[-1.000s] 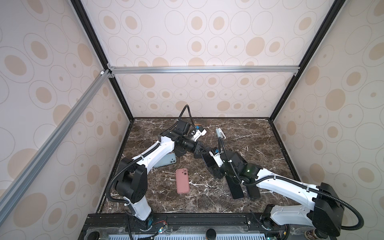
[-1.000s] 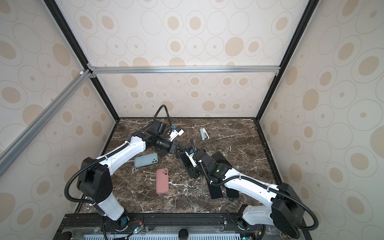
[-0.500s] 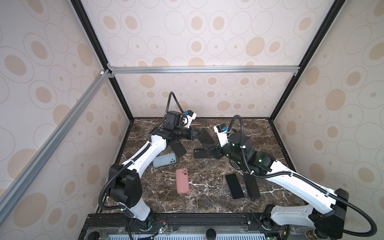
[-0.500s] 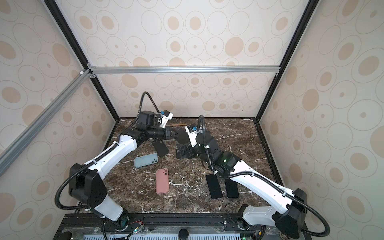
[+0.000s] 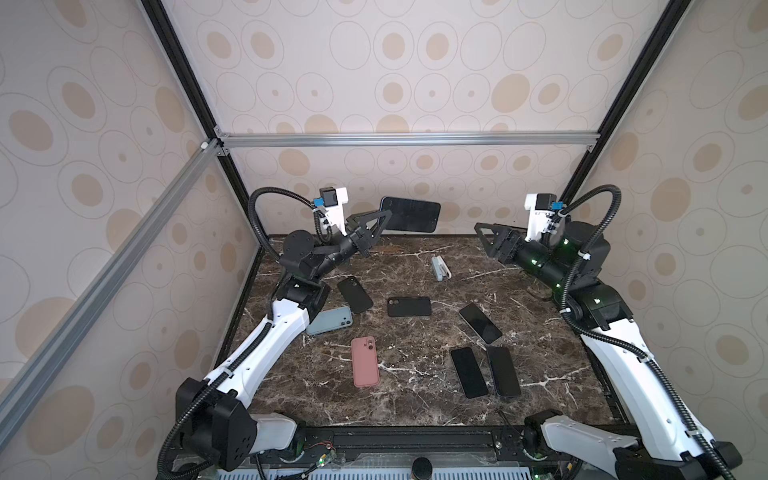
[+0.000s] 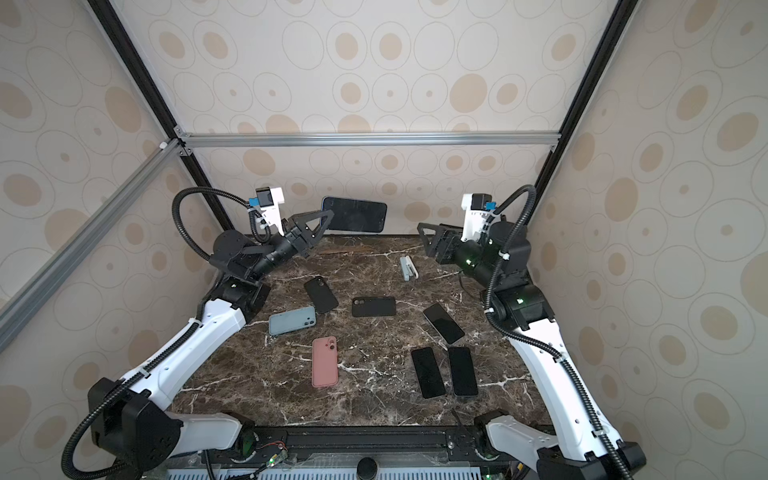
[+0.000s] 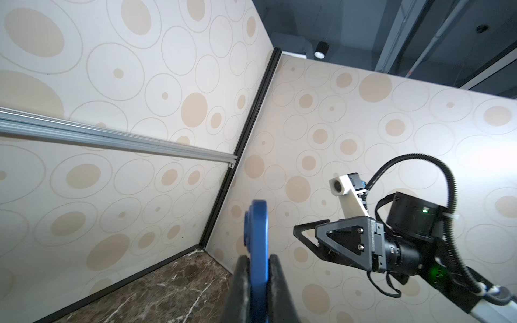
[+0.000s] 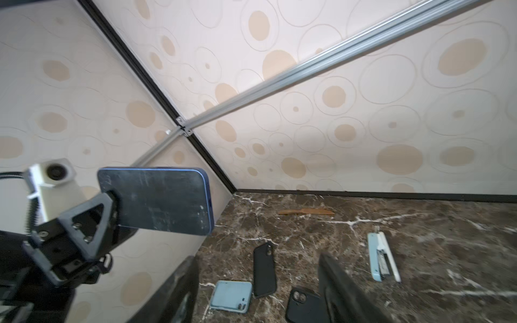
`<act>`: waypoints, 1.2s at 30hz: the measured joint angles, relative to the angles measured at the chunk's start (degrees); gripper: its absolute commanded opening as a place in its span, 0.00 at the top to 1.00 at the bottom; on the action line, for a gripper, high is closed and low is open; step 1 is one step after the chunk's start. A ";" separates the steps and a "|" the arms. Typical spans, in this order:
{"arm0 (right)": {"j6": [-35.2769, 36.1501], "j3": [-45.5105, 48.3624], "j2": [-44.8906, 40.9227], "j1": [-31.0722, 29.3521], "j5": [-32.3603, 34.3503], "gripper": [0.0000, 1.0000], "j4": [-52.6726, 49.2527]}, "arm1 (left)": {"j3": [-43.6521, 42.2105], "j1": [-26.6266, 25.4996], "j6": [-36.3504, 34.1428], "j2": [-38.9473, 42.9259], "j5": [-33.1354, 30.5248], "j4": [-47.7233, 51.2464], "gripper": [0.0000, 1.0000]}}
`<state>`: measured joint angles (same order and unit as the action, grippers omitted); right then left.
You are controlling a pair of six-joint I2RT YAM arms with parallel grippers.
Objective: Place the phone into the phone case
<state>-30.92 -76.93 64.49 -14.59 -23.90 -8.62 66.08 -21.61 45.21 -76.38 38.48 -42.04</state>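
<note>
My left pincer (image 5: 384, 220), clenched on the blue phone (image 5: 411, 215), holds it aloft, long axis 9-to-3; a black phone case (image 5: 408, 306) lies flat at its 6 o'clock, my released right pincer (image 5: 481, 233) at 3.

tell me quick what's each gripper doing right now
left gripper: shut on the blue phone, held up off the table.
right gripper: open, nothing between its jaws.
</note>
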 measured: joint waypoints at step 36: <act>-14.16 -0.63 9.55 -6.34 -24.50 0.36 32.79 | -4.46 1.01 22.49 -1.53 4.68 -35.76 1.00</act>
<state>-45.08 -77.56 74.04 -20.93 -48.40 24.16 61.63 -20.60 67.70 -77.91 43.16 -77.80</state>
